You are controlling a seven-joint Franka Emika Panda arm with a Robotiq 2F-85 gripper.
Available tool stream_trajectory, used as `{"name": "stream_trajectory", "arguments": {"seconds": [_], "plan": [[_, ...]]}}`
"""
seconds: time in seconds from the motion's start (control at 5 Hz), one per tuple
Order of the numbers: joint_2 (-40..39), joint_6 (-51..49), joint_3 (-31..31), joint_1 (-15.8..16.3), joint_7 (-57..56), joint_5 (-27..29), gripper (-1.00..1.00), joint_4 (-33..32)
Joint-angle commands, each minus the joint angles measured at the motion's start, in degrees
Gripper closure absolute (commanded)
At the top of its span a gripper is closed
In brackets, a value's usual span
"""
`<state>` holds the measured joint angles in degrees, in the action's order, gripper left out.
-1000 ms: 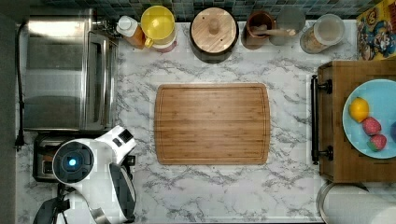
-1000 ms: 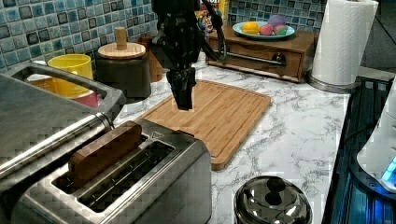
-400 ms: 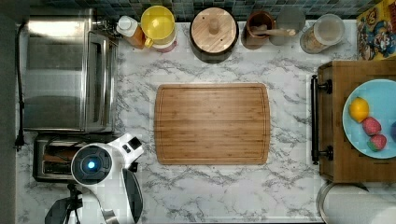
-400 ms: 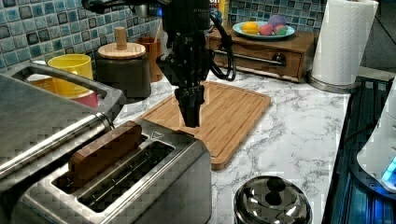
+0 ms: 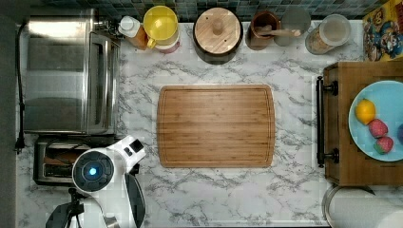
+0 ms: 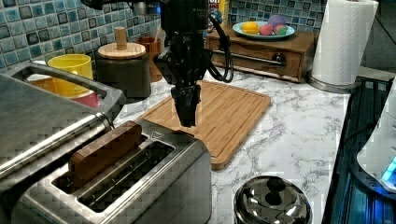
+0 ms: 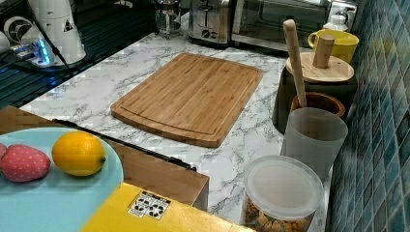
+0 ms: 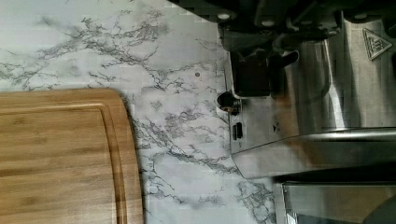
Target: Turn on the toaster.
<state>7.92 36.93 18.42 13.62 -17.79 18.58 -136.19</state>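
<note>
The brushed-steel toaster (image 6: 140, 186) fills the left view's foreground, and a brown slice (image 6: 105, 149) stands up out of its far slot. From above, the toaster (image 5: 50, 164) lies at the top view's lower left, partly under my white arm (image 5: 95, 171). My gripper (image 6: 187, 116) points straight down with its fingers shut. It hangs just above the toaster's end, the one that faces the cutting board. In the wrist view the black lever (image 8: 251, 77) on the toaster's end face (image 8: 317, 93) lies directly under my dark fingers.
A large steel toaster oven (image 5: 66, 71) stands right beside the toaster. The bamboo cutting board (image 5: 215, 126) lies mid-counter. Near the toaster's front corner sits a steel pot lid (image 6: 273, 200). Jars and a yellow mug (image 5: 160, 23) line the back wall. A paper towel roll (image 6: 338, 42) stands farther off.
My arm has moved only a little. The gripper has dropped slightly over the toaster's end, and it has stayed shut.
</note>
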Motion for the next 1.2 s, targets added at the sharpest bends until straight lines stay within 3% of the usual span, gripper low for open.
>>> {"name": "stream_trajectory", "arguments": {"seconds": [0.2,0.6,1.2], "plan": [[-3.0,4.0,2.0,0.7,1.3,-2.3,1.0,-0.4],[-7.3,4.0,1.4,-0.2,4.2,-5.5,1.0,-0.8],[-11.2,9.7,1.3,1.1,-1.7,0.8,1.0,-8.0]]}}
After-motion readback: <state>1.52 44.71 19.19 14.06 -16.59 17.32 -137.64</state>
